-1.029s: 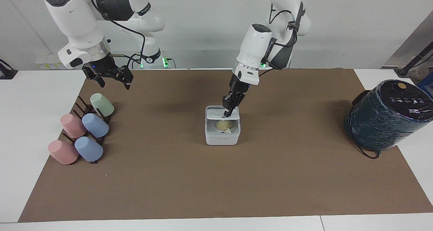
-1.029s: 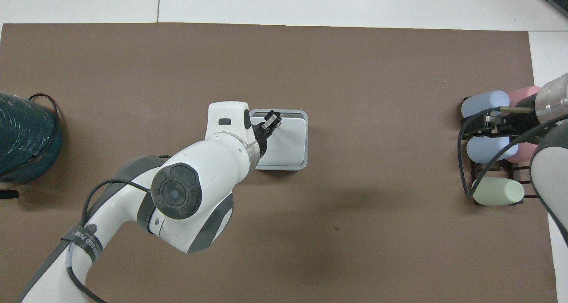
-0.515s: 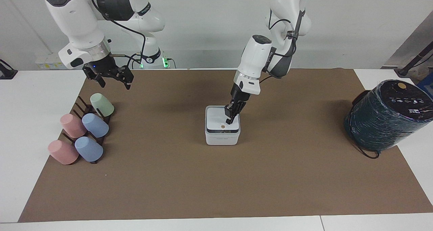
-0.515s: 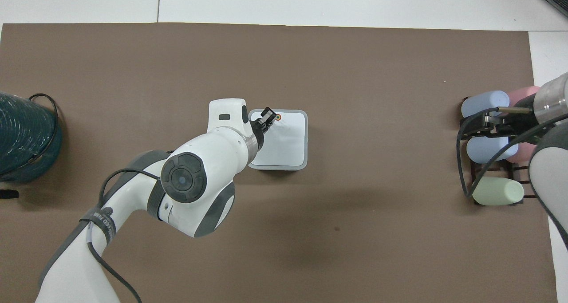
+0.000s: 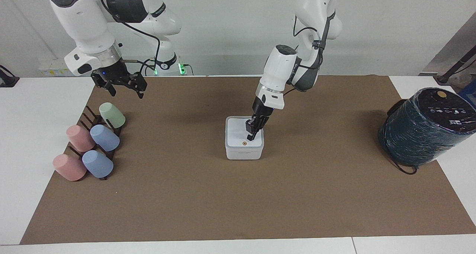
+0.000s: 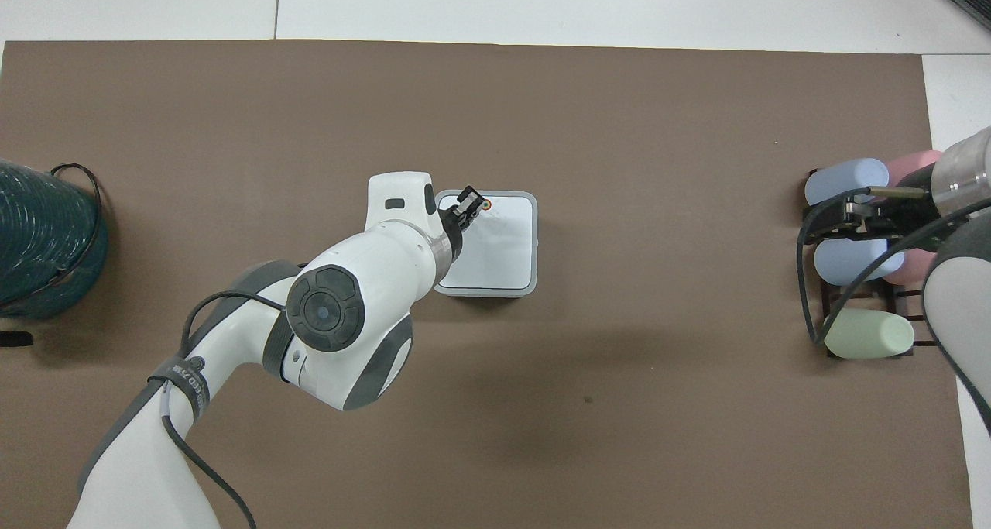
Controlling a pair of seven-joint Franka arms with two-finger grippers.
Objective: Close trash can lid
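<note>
The trash can [image 5: 244, 153] is a small white cube in the middle of the brown mat; it also shows in the overhead view [image 6: 529, 285]. Its lid [image 5: 238, 134] lies flat on the can, orange dot up, and shows in the overhead view [image 6: 503, 242]. My left gripper [image 5: 251, 136] is shut, its tips on the lid beside the orange dot; it also shows in the overhead view [image 6: 468, 204]. My right gripper [image 5: 124, 88] is open and waits in the air over the cup rack, and shows in the overhead view [image 6: 840, 219].
A dark rack [image 5: 97, 119] with several pastel cups [image 5: 105, 137] lies at the right arm's end of the mat. A large dark-green wrapped cylinder [image 5: 424, 129] with a black cable stands at the left arm's end. The brown mat [image 5: 238, 205] covers most of the white table.
The lid has swung from half open down to flat on the can, pushed by my left gripper, which moved lower and away from the robots. The right arm has not moved.
</note>
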